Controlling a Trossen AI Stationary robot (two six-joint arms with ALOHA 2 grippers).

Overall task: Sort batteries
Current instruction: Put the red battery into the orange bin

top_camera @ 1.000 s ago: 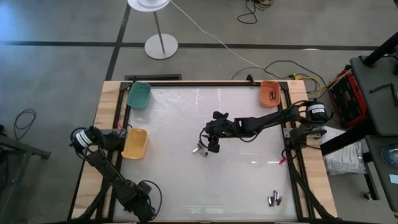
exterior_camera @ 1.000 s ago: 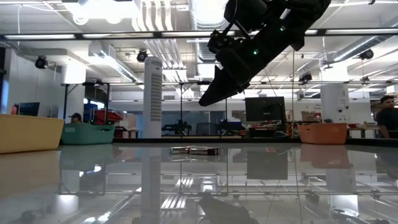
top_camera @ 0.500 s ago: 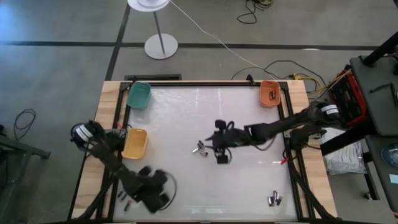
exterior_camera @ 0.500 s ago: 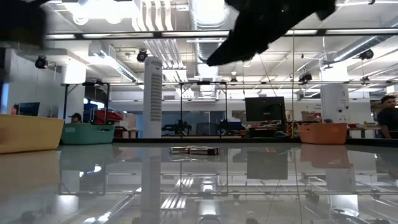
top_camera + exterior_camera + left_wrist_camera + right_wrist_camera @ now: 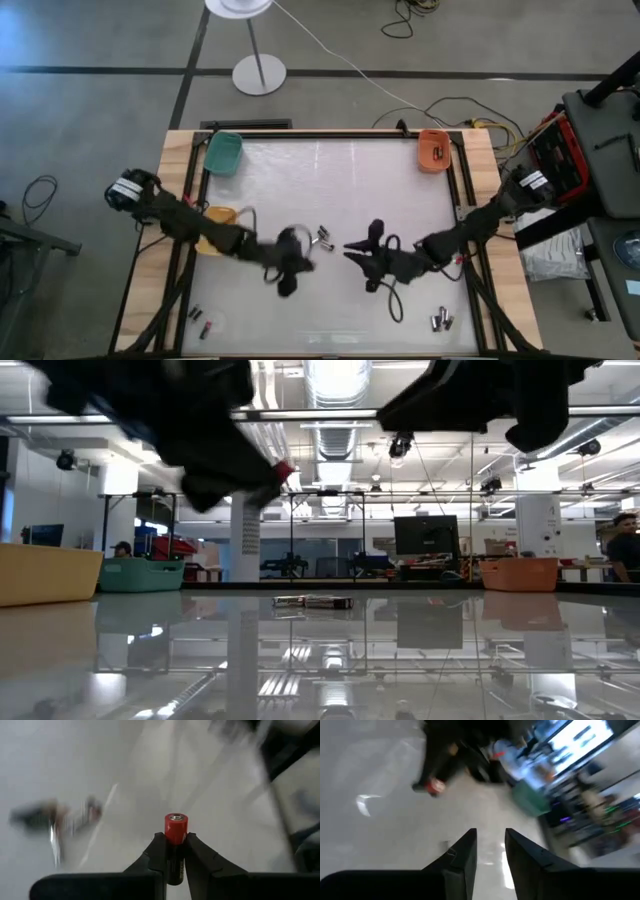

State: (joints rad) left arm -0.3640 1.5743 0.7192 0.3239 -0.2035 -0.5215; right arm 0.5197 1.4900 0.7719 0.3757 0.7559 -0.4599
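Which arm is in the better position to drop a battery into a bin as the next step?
The left arm, probably. Its gripper already holds a red-topped battery over mid-table, and the yellow bin is on its side. The right gripper is open and holds nothing.

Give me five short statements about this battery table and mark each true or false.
1. The left gripper holds a red-topped battery. True.
2. The right gripper also holds a battery. False: its jaws are apart with nothing between them.
3. The green bin sits at a far corner of the table. True.
4. The orange bin stands beside the yellow bin. False: they are on opposite sides.
5. No batteries lie on the table. False: a pair lies near the right front corner.
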